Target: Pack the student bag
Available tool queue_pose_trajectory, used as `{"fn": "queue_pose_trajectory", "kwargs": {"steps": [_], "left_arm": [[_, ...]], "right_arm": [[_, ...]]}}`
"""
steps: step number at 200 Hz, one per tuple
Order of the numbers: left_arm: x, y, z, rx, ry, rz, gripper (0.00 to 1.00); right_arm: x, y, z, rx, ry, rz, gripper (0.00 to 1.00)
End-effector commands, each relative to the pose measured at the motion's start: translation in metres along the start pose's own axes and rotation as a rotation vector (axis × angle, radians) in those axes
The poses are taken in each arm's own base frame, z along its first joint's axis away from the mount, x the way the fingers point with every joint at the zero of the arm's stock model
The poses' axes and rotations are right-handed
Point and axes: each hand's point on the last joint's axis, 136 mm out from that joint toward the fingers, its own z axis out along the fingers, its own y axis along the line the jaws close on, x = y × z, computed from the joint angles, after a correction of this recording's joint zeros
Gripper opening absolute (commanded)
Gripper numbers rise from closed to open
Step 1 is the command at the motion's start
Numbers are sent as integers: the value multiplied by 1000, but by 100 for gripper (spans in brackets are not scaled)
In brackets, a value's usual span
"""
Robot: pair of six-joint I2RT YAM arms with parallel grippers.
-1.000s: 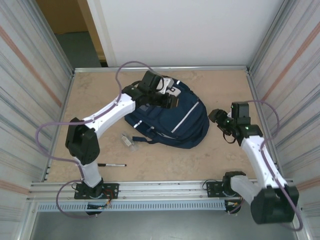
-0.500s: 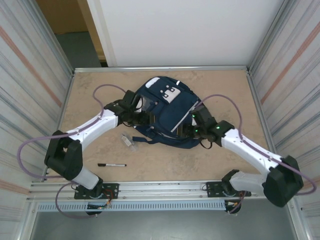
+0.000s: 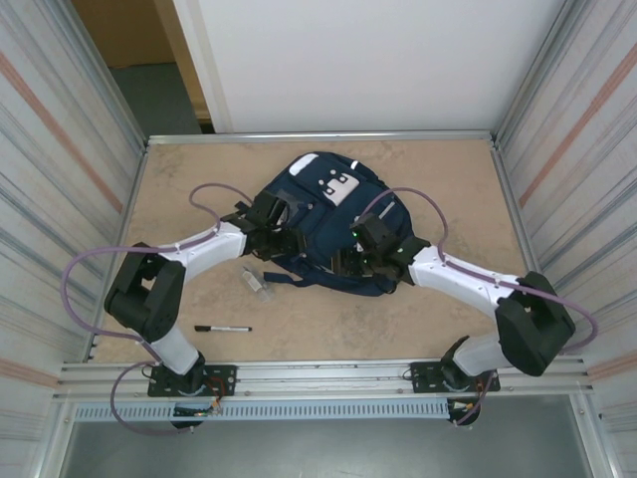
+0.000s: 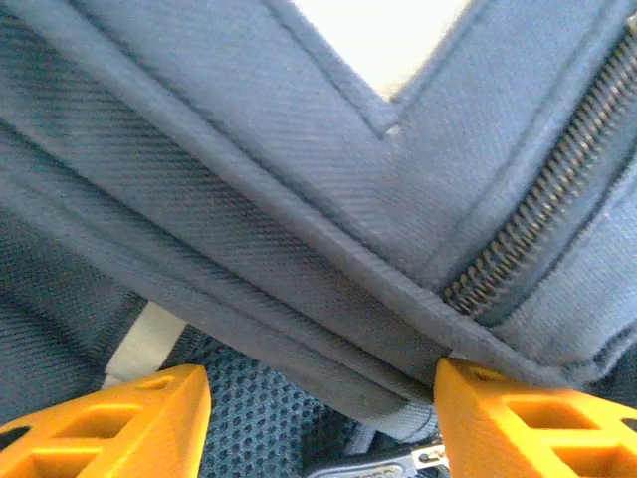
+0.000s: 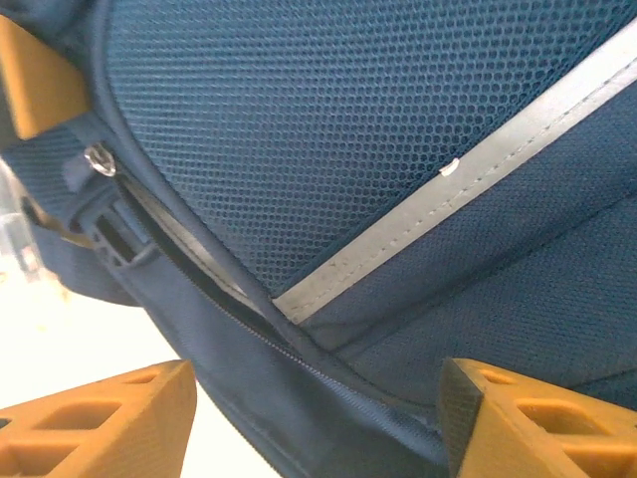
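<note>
Student bag (image 3: 328,224): navy, lying flat near the middle of the table (image 3: 199,179), with its white dotted patch (image 3: 338,186) at the end away from the arm bases.
Left end effector (image 3: 282,221): pressed up against the bag's left flank, low over the fabric.
Left end effector, close up (image 4: 318,398): released. The two orange fingers (image 4: 119,428) stand well apart, and a folded navy seam of the bag (image 4: 249,179) crosses just beyond their tips. The right-hand tip touches that fold, and nothing is pinched.
Zipper (image 4: 557,199): a closed run of dark teeth slanting down toward the right-hand finger of the left end effector.
Right end effector (image 3: 360,249): on the bag's near right corner, opposite the left one, with the bag between the two.
Right end effector, close up (image 5: 317,398): also released. Its fingers (image 5: 109,418) are spread, and the bag's lower edge runs through the gap without being clamped.
Reflective stripe (image 5: 468,179): a grey band running diagonally over the bag's mesh panel (image 5: 328,129), just above the right end effector.
Small clear item (image 3: 254,280): on the table just off the bag's near left corner.
Black pen (image 3: 222,328): farther out from that same corner, toward the left arm's base, well apart from the bag.
</note>
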Motion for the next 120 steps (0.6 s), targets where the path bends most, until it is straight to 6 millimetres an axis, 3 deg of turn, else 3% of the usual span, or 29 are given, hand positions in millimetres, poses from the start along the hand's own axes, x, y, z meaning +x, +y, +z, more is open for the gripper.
{"fn": "queue_pose_trajectory", "kwargs": {"steps": [1, 27, 45, 64, 103, 120], "left_arm": [[-26, 8, 2, -22, -129, -38, 52], [-45, 0, 10, 29, -228, -25, 28], [-52, -15, 2, 94, -263, -18, 14], [-48, -27, -10, 132, -251, -14, 0], [-21, -51, -41, 189, -253, -48, 0], [-14, -64, -48, 245, -242, -74, 0]], "right_arm": [[-15, 8, 6, 1, -40, -8, 64], [-21, 7, 17, 31, -46, -33, 64], [-26, 2, 27, 54, -48, -50, 63], [-32, -9, 34, 91, -35, -47, 62], [-59, -33, 43, 59, -30, -18, 60], [-69, -20, 28, -24, -34, 13, 60]]}}
